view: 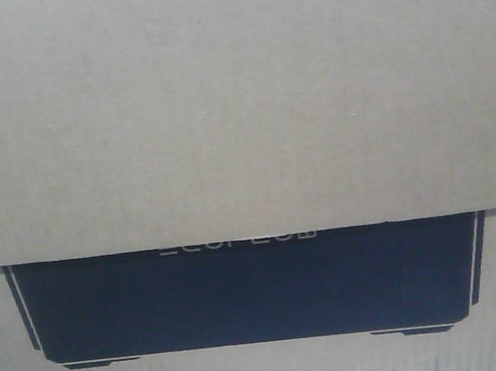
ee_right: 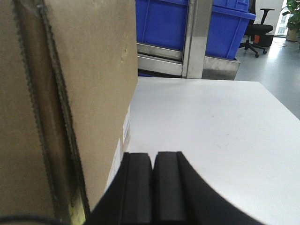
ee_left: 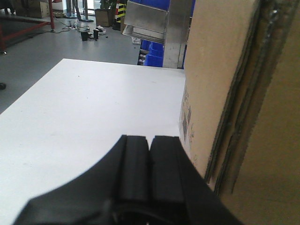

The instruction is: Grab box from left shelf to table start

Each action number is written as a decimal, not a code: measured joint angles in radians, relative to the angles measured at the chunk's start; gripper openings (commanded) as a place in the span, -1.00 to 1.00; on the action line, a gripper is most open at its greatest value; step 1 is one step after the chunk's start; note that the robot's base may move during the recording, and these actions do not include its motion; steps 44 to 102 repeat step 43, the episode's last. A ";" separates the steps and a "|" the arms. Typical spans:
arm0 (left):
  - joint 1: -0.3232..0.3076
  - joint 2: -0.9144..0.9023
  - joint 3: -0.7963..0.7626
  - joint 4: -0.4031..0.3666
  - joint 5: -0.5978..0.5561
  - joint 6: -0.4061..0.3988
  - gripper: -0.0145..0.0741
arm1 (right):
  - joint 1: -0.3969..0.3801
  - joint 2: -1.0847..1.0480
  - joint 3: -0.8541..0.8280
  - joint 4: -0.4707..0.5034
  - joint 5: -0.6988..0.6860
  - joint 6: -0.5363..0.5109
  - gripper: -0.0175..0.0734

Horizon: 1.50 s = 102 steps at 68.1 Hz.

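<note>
Your box point(view: 239, 106) stands on the table point(ee_left: 93, 108) between the arms, filling the front view (black panel low). The left gripper point(ee_left: 150, 154) sits just left of it, the right gripper point(ee_right: 152, 171) just right, both with fingers pressed together, pinching nothing.

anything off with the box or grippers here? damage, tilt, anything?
Nothing stands out. The box sits upright on the table, with no tears or crushing visible. The left gripper and right gripper are shut beside its two sides; contact can't be judged.
</note>
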 measured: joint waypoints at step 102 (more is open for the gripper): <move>0.000 0.000 0.000 0.000 0.000 0.000 -0.90 | 0.000 0.000 0.000 0.000 -0.002 0.000 -0.49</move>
